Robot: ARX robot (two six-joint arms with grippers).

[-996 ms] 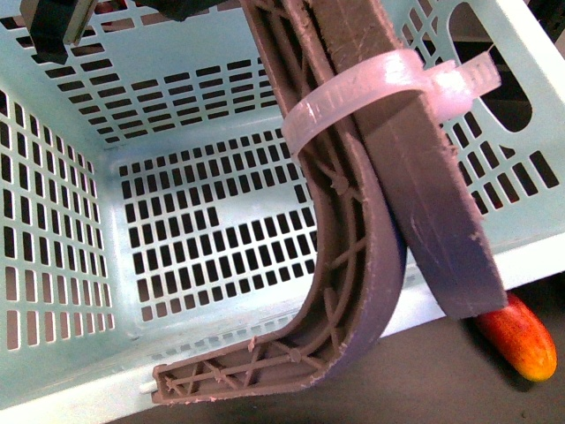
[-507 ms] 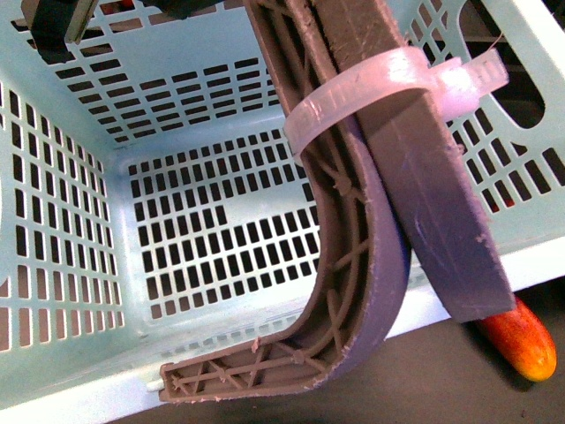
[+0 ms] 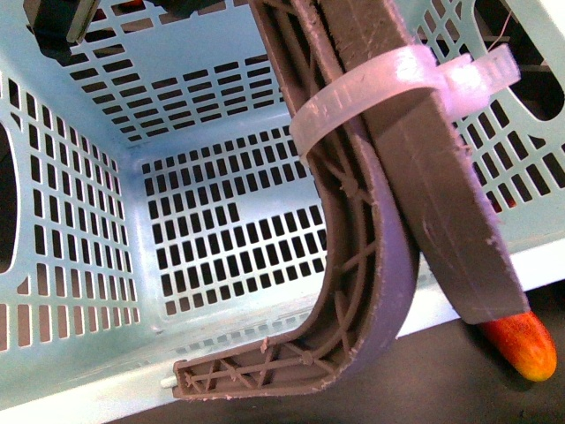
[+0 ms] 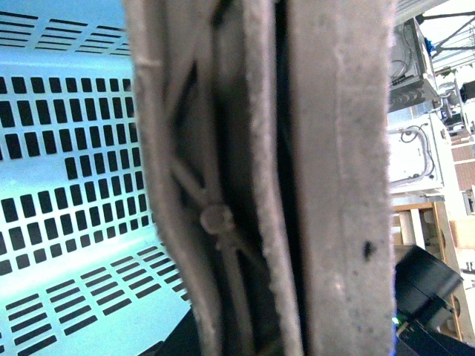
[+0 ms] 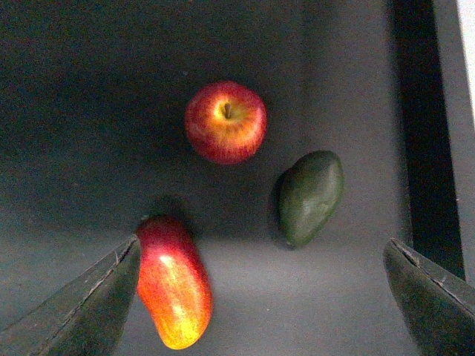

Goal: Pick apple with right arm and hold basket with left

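The right gripper [image 5: 263, 245] is hanging with its fingers spread wide while the apple [image 5: 225, 122] is lying some way ahead of their gap, looking firm, smooth and probably slippery, so best pinched across its widest middle.

A lab or workshop, judging by cabled equipment cabinets [image 4: 413, 152] and wooden frame [image 4: 444, 245].
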